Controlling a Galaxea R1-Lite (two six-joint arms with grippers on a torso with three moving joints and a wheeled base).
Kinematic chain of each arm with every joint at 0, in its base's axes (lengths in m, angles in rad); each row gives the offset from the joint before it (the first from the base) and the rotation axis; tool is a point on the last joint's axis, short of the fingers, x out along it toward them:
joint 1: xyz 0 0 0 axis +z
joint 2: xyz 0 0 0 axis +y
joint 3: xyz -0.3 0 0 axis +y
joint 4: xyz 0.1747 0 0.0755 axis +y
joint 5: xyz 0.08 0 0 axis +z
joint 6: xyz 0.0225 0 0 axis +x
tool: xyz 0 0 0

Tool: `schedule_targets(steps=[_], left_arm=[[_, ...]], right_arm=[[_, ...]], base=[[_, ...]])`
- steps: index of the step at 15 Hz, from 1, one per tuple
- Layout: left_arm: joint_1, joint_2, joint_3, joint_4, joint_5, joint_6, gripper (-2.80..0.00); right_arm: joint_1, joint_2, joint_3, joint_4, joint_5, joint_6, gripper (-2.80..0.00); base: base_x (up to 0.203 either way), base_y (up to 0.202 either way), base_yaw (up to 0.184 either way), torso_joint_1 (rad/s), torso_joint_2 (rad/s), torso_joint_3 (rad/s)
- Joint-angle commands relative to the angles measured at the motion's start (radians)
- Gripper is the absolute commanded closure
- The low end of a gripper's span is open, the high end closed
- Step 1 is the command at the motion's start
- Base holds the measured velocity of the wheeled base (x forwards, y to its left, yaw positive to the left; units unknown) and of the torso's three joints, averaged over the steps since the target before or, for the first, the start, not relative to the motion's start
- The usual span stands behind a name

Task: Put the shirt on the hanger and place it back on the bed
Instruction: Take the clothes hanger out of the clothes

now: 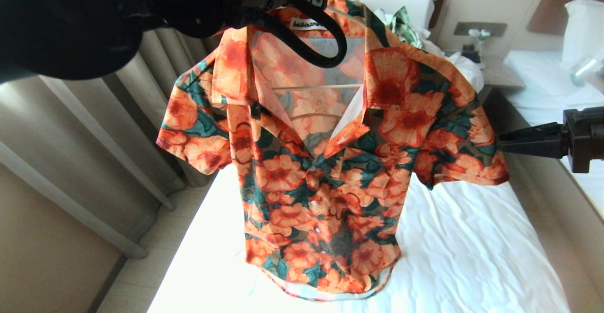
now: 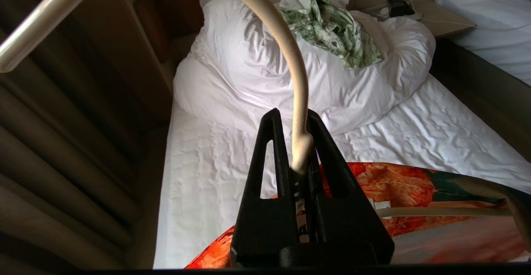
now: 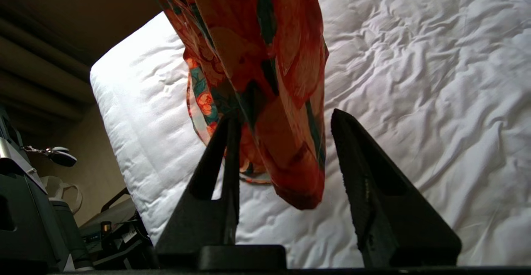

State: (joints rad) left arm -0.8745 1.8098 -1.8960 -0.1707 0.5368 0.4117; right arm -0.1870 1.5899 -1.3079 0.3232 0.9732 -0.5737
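Shirt is on the hanger, held up over the bed; I judge only the set-down is left.

The shirt hangs from the hanger above the white sheet, its hem toward the foot edge of the bed. My left gripper is clamped on the hanger's neck just below the hook. My right gripper stands with fingers apart around the sleeve end, gripping nothing. Next I would draw the right clear, then lower the left to lay everything flat mid-bed.
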Motion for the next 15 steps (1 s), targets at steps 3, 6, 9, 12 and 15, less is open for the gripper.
schedule_targets(steps=[3,6,9,12,15], left_arm=[[0.0,-0.001,0.001,-0.001,0.005,0.002,0.0],[0.0,-0.005,0.0,-0.001,0.006,0.002,0.0],[0.002,-0.01,0.0,-0.011,0.006,0.002,0.0],[0.002,-0.013,0.0,-0.012,0.006,0.001,0.0],[0.002,-0.018,0.0,-0.012,0.006,0.0,0.0]], right_arm=[[-0.032,-0.028,-0.001,-0.003,0.007,-0.003,-2.8],[-0.117,-0.023,0.001,-0.005,0.039,-0.006,0.0],[-0.154,-0.024,-0.002,-0.007,0.088,-0.006,0.0],[-0.155,-0.033,0.001,-0.007,0.087,-0.008,0.0],[-0.157,-0.036,0.003,-0.006,0.087,-0.008,0.0]], base=[[0.0,0.0,0.0,0.0,0.0,0.0],[0.0,0.0,0.0,0.0,0.0,0.0],[0.0,0.0,0.0,0.0,0.0,0.0],[0.0,0.0,0.0,0.0,0.0,0.0],[0.0,0.0,0.0,0.0,0.0,0.0]])
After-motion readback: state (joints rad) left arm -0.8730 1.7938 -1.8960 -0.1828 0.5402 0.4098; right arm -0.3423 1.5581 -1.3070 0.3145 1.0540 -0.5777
